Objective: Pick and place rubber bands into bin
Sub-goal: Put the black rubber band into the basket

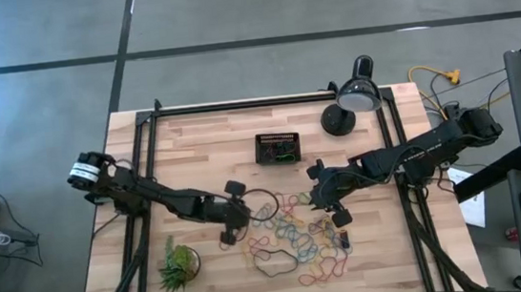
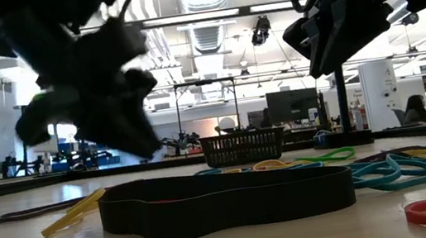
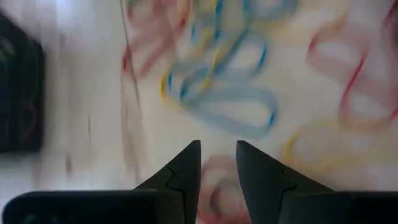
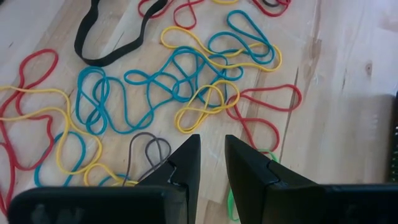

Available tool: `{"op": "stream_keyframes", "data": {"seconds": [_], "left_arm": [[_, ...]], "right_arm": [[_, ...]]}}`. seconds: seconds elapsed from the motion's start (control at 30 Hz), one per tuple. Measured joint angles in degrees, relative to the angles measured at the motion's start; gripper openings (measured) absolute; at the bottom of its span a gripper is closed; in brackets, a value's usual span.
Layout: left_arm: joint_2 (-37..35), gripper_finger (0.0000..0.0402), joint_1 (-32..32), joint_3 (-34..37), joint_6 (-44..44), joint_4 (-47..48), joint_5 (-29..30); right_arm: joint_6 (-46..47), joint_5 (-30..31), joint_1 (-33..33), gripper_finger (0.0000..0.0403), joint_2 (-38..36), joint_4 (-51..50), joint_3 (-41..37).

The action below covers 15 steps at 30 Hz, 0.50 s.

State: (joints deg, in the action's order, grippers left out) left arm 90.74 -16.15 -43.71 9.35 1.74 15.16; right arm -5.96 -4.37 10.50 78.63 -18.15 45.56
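Many rubber bands (image 1: 293, 234) in red, blue, yellow, green and black lie loose on the wooden table, some overlapping. They also show in the right wrist view, rubber bands (image 4: 168, 81). The black bin (image 1: 278, 147) stands beyond them toward the far edge, with a few bands inside. My left gripper (image 1: 228, 233) hovers at the pile's left edge. Its fingers (image 3: 186, 168) stand a little apart above a blurred red band (image 3: 214, 186). My right gripper (image 4: 212, 149) hangs above the pile's right side, open by a narrow gap with bare wood showing through it.
A spiky green plant (image 1: 178, 266) stands near the front left. A black desk lamp (image 1: 352, 104) stands at the back right. A wide black band (image 2: 224, 201) lies toward the front edge. Black frame rails run along the table's left, right and far sides.
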Motion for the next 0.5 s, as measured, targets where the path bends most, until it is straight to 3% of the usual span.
{"op": "stream_keyframes", "data": {"seconds": [0.5], "left_arm": [[6.76,0.0087,1.98,-1.38,5.1,-12.73,1.22]], "right_arm": [[0.29,-0.01,0.0,0.0068,0.0,0.68,-0.13]]}}
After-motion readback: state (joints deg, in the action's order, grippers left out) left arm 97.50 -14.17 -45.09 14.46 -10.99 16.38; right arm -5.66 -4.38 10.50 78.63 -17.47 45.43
